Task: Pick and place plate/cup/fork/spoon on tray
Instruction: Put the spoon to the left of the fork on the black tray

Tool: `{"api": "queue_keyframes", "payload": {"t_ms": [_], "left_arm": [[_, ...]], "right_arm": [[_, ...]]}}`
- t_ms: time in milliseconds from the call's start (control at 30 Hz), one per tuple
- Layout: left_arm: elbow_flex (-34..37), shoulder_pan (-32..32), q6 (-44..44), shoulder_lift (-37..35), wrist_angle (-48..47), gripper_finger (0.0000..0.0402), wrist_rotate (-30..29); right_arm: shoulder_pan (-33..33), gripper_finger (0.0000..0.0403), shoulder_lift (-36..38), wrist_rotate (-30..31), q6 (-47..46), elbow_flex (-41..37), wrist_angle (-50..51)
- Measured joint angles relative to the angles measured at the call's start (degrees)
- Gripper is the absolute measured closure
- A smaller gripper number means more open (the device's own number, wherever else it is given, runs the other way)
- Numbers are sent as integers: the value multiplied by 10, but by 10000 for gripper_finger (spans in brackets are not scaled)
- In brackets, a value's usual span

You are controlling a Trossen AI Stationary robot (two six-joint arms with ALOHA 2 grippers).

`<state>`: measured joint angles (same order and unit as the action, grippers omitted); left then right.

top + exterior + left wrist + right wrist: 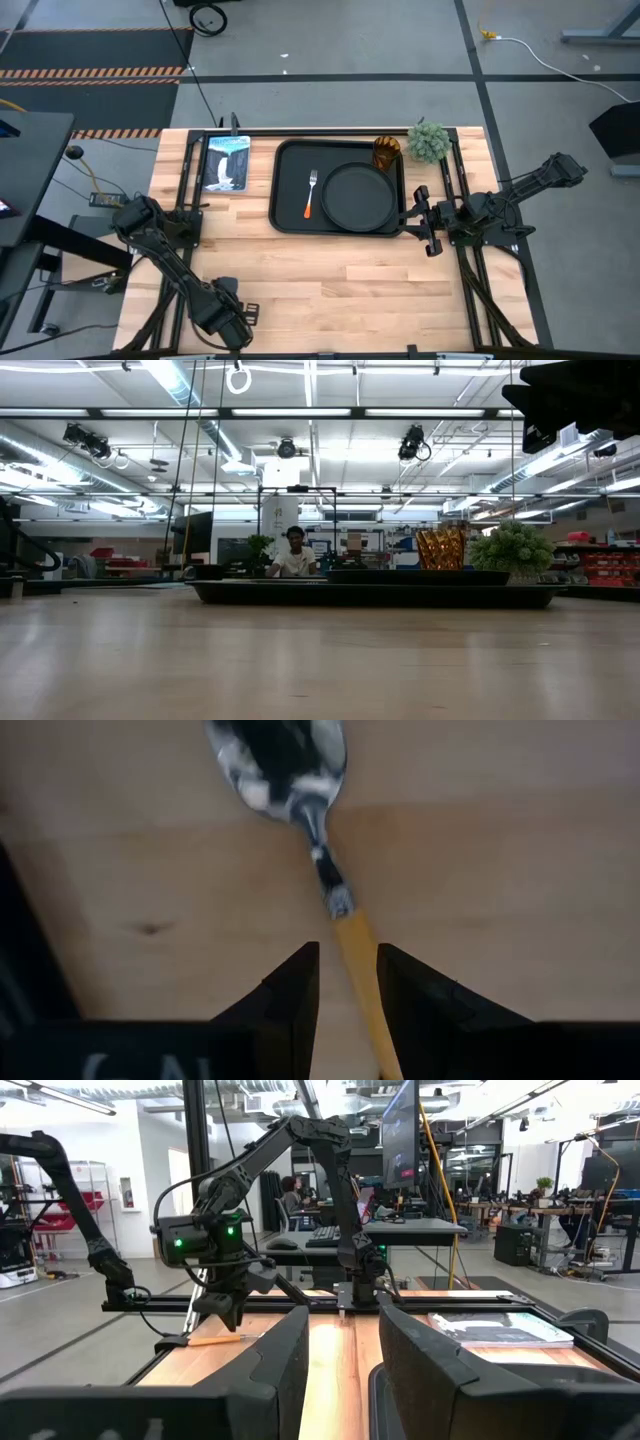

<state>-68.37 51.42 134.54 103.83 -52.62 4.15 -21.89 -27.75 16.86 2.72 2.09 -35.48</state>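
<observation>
- Now the left gripper (347, 982) is part open above the spoon's orange handle, near the table's (330, 280) near-left corner.
- The right gripper (420, 215) is hovering spread beside the tray's (285, 222) right edge.

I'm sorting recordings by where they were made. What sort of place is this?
Likely a robotics lab in an industrial hall: the wooden table sits on a concrete floor with hazard striping, under exposed ceiling ducts, with monitors and workbenches behind.
</observation>
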Motion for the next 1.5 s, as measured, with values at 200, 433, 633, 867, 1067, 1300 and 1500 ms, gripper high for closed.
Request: {"api": "queue_keyframes", "payload": {"t_ms": [200,433,633,867,1067,1300,1500], "left_arm": [[0,-5,0,18,1,290,-12],[3,-6,2,19,5,290,5],[31,-6,2,21,42,290,1],[58,-4,-1,17,87,290,-14],[58,0,-4,18,85,299,-27],[58,7,-4,19,75,329,-35],[58,10,-12,19,71,342,-57]], "right_arm": [[0,271,0,0,0,0,0],[0,271,0,0,0,0,0],[0,271,0,0,0,0,0],[0,271,0,0,0,0,0],[0,271,0,0,0,0,0],[0,271,0,0,0,0,0],[0,271,0,0,0,0,0]]}}
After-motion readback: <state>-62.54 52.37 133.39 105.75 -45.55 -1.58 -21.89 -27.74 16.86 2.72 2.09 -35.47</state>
